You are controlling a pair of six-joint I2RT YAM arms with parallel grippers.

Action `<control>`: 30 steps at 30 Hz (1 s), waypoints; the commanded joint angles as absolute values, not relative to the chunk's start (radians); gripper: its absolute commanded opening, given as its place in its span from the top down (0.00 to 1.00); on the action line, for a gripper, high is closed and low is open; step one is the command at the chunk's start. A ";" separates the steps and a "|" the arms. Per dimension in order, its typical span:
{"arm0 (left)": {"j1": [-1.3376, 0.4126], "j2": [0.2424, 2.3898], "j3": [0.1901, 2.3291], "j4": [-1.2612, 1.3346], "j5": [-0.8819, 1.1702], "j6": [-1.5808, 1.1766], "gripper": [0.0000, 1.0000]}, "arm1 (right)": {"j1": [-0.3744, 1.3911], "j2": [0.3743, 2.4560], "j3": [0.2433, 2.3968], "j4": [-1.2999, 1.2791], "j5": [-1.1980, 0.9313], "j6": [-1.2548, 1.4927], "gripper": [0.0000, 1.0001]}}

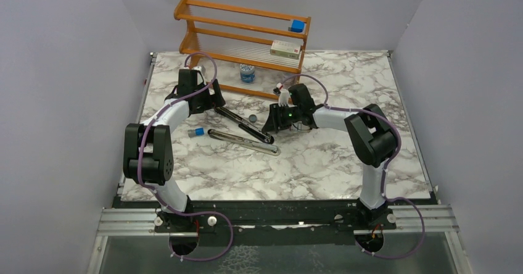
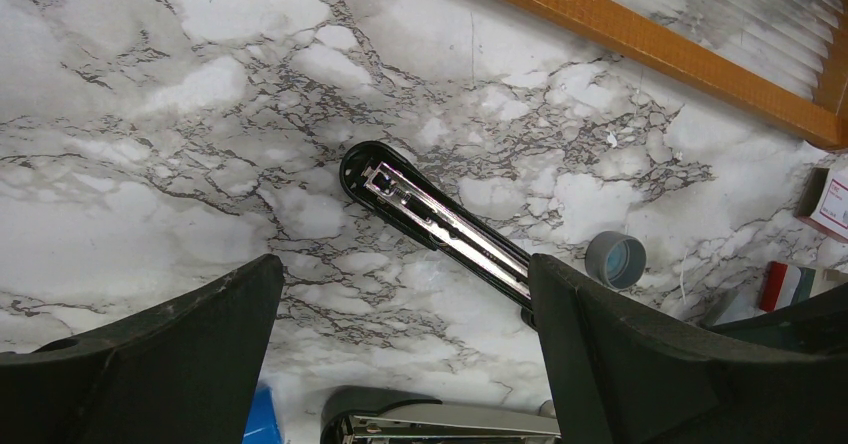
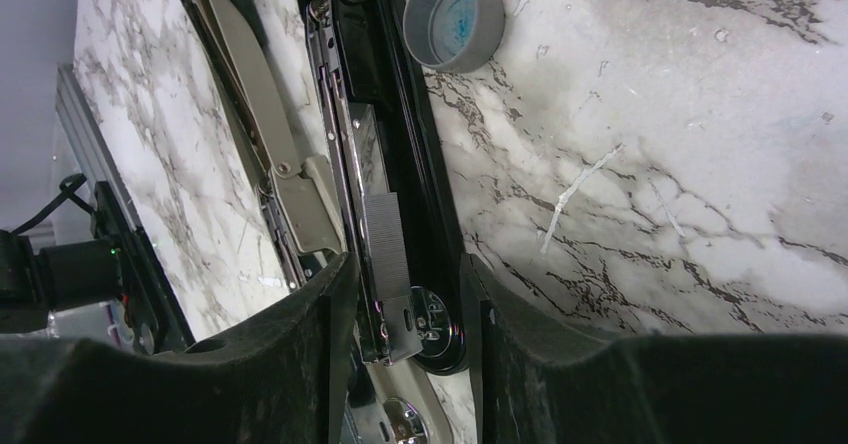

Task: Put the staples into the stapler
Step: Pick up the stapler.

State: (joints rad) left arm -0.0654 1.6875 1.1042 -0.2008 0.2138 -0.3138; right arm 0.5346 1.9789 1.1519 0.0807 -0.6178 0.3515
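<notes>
Two staplers lie opened out mid-table: a black bar with a silver channel and, nearer me, a silver-topped bar (image 1: 247, 143). My right gripper (image 1: 271, 126) is at the black bar's right end. In the right wrist view its fingers (image 3: 408, 264) close on both sides of the black bar (image 3: 395, 94). A ribbed grey strip of staples (image 3: 385, 234) lies along the channel just ahead of them. My left gripper (image 1: 213, 101) hovers open over the bar's far left end (image 2: 400, 189). Nothing sits between its wide-spread fingers (image 2: 405, 274).
A grey cap (image 1: 253, 118) sits beside the black bar. A small blue item (image 1: 199, 132) lies left of the silver bar. A wooden rack (image 1: 247, 33) with a box and a blue cube stands at the back, a bottle (image 1: 247, 72) under it. A red-and-white box (image 2: 830, 199) lies behind the right gripper.
</notes>
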 commanded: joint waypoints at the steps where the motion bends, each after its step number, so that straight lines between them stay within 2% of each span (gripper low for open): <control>1: -0.065 1.695 1.138 -0.193 0.233 -0.318 0.05 | 0.530 1.997 1.170 0.092 -0.661 0.357 0.56; 4: -0.065 1.693 1.137 -0.195 0.232 -0.318 0.05 | 0.530 1.998 1.171 0.090 -0.667 0.355 0.58; 9: -0.066 1.692 1.137 -0.195 0.232 -0.318 0.05 | 0.529 1.996 1.169 0.090 -0.674 0.355 0.69; 16: -0.066 1.692 1.138 -0.195 0.231 -0.316 0.05 | 0.529 1.986 1.166 0.087 -0.674 0.349 0.78; 30: -0.066 1.690 1.138 -0.195 0.230 -0.316 0.05 | 0.529 1.901 1.162 0.104 -0.603 0.252 0.79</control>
